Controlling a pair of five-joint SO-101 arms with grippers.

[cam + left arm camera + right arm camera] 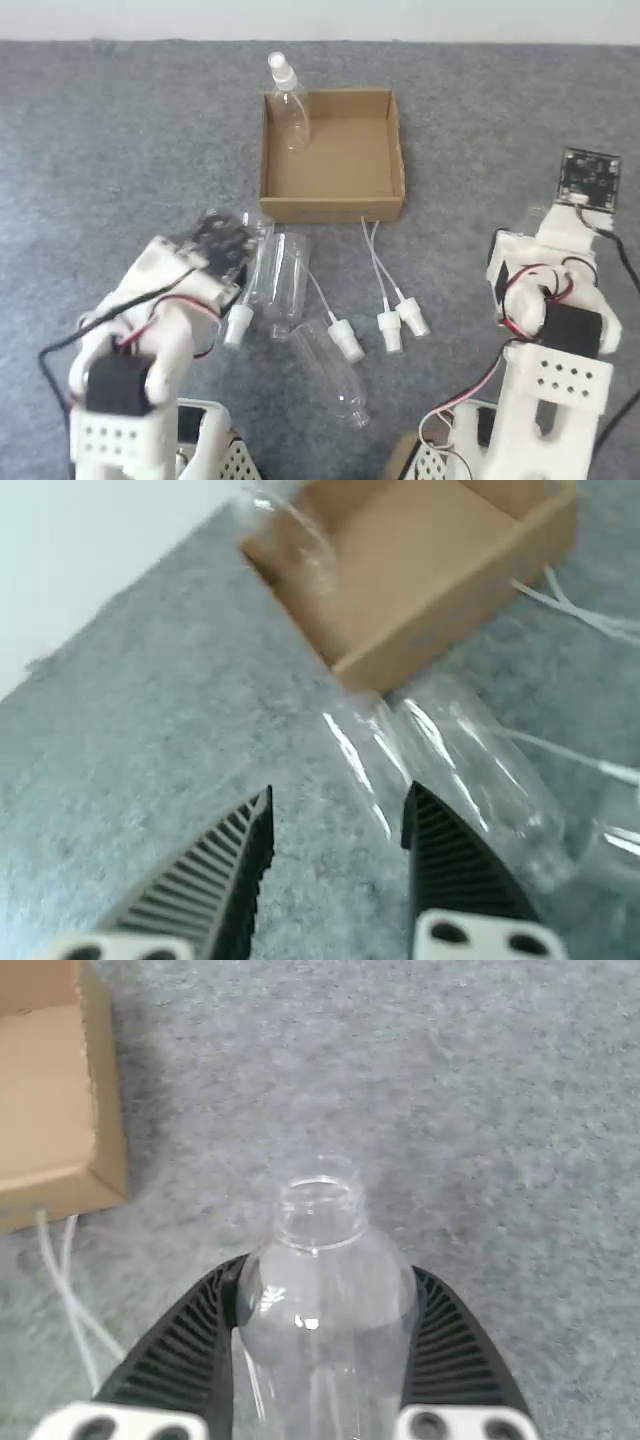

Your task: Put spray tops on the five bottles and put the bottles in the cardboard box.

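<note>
Uncapped bottle [318,1220] clamped in right gripper [327,1278], right of cardboard box [330,209]. Left gripper [340,792] held part open, empty, by clear bottles [450,760] lying before box.

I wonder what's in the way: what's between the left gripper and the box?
Clear bottles lying on the carpet, between the left gripper and the box, in the left wrist view.

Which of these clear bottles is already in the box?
The white-topped bottle leaning in the cardboard box's far left corner. The other bottles lie on the carpet outside; one sits in the right gripper.
</note>
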